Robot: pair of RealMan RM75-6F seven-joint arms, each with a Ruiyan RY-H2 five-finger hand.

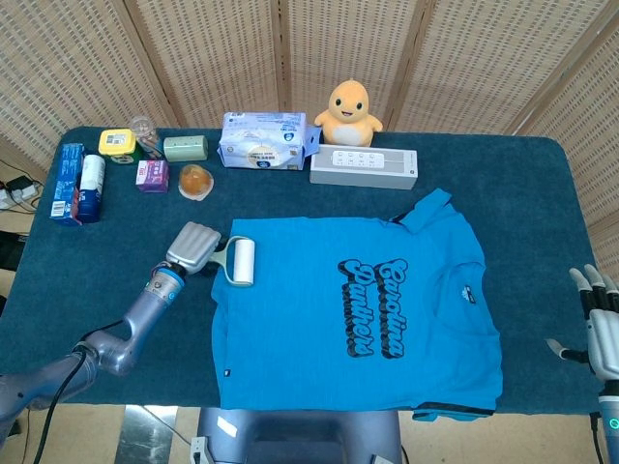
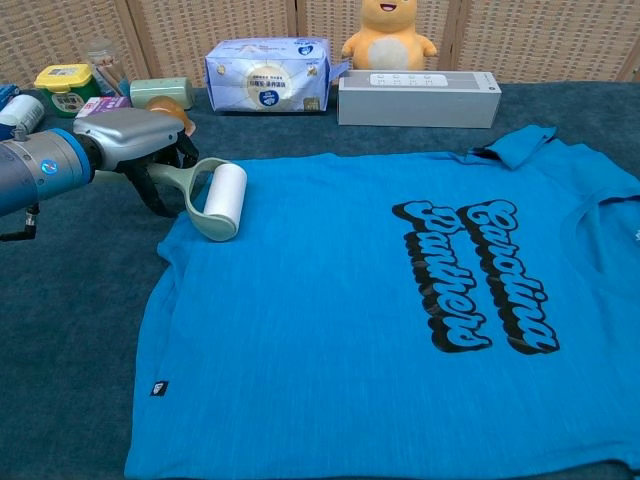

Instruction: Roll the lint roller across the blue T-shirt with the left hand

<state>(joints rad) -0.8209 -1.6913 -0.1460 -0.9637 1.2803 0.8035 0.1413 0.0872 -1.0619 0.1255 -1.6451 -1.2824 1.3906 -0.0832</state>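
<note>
The blue T-shirt [image 1: 358,319] lies flat on the dark blue table, print facing up, and fills most of the chest view [image 2: 380,330]. The lint roller [image 1: 242,261] rests with its white roll [image 2: 225,190] on the shirt's back left corner, its pale green handle pointing left. My left hand [image 1: 193,247] covers that handle, and in the chest view the hand [image 2: 135,140] has dark fingers curled around it. My right hand [image 1: 600,324] hangs off the table's right front corner, fingers apart, holding nothing.
Along the table's back stand a tissue pack [image 1: 266,140], a yellow plush toy [image 1: 350,101] and a white oblong box [image 1: 363,167]. Small boxes, jars and an orange object [image 1: 195,181] crowd the back left, just behind my left hand.
</note>
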